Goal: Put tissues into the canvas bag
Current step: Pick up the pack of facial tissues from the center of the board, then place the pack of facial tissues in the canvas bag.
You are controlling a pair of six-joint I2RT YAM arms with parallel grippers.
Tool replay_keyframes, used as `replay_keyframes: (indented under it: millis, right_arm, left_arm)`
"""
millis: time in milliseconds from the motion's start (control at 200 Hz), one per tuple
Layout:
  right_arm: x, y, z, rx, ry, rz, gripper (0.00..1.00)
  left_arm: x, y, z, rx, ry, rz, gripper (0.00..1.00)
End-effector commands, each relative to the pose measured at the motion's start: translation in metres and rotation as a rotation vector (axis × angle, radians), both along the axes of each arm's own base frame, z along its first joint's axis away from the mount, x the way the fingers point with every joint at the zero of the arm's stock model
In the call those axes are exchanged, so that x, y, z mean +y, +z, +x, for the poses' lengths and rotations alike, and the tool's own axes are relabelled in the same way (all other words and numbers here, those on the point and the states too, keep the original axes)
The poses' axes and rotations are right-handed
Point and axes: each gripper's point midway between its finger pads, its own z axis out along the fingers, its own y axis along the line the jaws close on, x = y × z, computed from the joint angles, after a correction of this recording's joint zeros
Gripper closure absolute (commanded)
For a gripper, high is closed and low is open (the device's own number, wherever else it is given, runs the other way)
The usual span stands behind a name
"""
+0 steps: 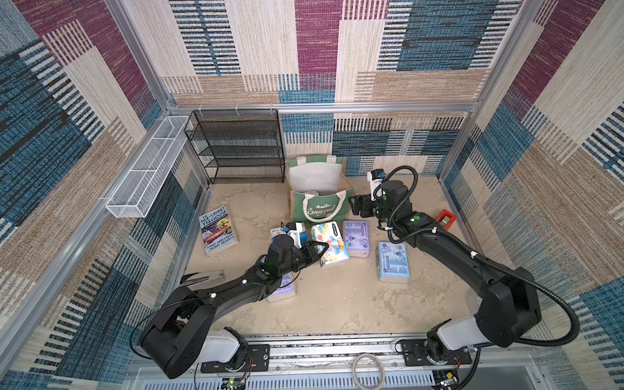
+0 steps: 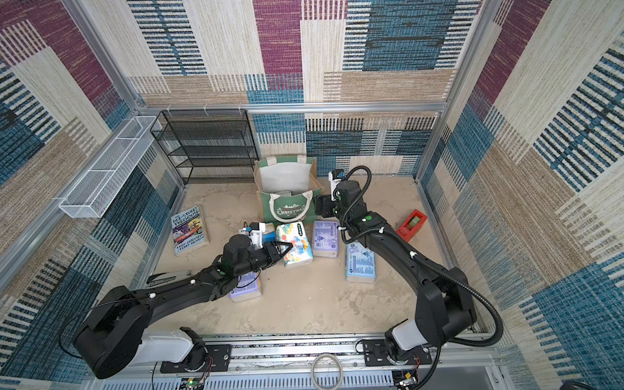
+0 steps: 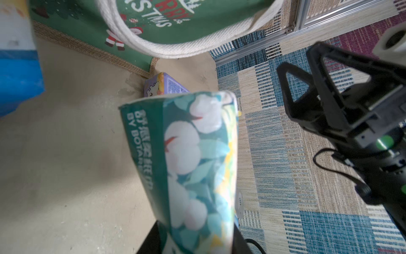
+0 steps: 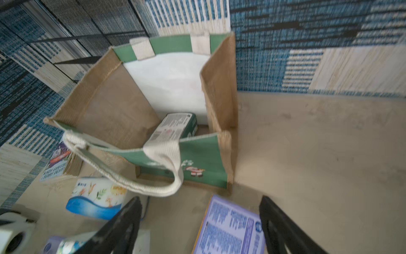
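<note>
DESK: How far along is the packing?

PHOTOGRAPHER: One of six is in. A green-ended pack (image 4: 175, 127) lies at the bottom of the Christmas bag (image 1: 319, 211), which stands open at the back of the table (image 1: 337, 304). Five are outside.

DESK: Run them left to right.

PHOTOGRAPHER: A lavender pack (image 1: 282, 292) lies half under the left arm (image 1: 236, 287). Beyond it, a blue-and-white pack (image 4: 96, 198) sits just in front of the bag. Next, the left claw (image 1: 322, 249) is clamped on a flower-printed pack (image 1: 332, 250), stood on edge near the bag's front; whether it is off the table, I cannot tell. Then a second lavender pack (image 1: 356, 238) lies flat beside it. Behind that is the right claw (image 1: 358, 206), jaws wide and empty, next to the bag's right wall. Farthest right is a light blue pack (image 1: 393, 261), well apart from the bag.

DESK: So what's left?

PHOTOGRAPHER: By my reading, the printed pack goes in next, then four more pickups.
</note>
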Motion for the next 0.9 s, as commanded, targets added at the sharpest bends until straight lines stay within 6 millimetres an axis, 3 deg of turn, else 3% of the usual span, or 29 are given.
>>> replay_keyframes:
  millis: [0, 250, 291, 511, 731, 897]
  right_arm:
    - [0.005, 0.006, 0.016, -0.021, 0.05, -0.083, 0.21]
    - [0.022, 0.011, 0.064, -0.049, 0.116, -0.161, 0.33]
    - [0.023, 0.02, 0.073, -0.066, 0.119, -0.164, 0.34]
    - [0.027, 0.007, 0.109, -0.024, 0.122, -0.195, 0.42]
    - [0.034, -0.004, 0.12, 0.015, 0.159, -0.177, 0.49]
    - [0.033, -0.011, 0.126, 0.034, 0.144, -0.179, 0.61]
  left_arm:
    - [0.003, 0.014, -0.003, -0.031, -0.004, 0.015, 0.61]
    - [0.02, 0.056, -0.005, -0.093, 0.03, 0.061, 0.61]
    - [0.023, 0.062, -0.005, -0.098, 0.035, 0.064, 0.61]
    - [0.037, 0.094, 0.004, -0.135, 0.069, 0.055, 0.6]
    - [0.046, 0.123, 0.02, -0.16, 0.074, 0.088, 0.6]
    - [0.045, 0.143, 0.037, -0.186, 0.063, 0.115, 0.6]
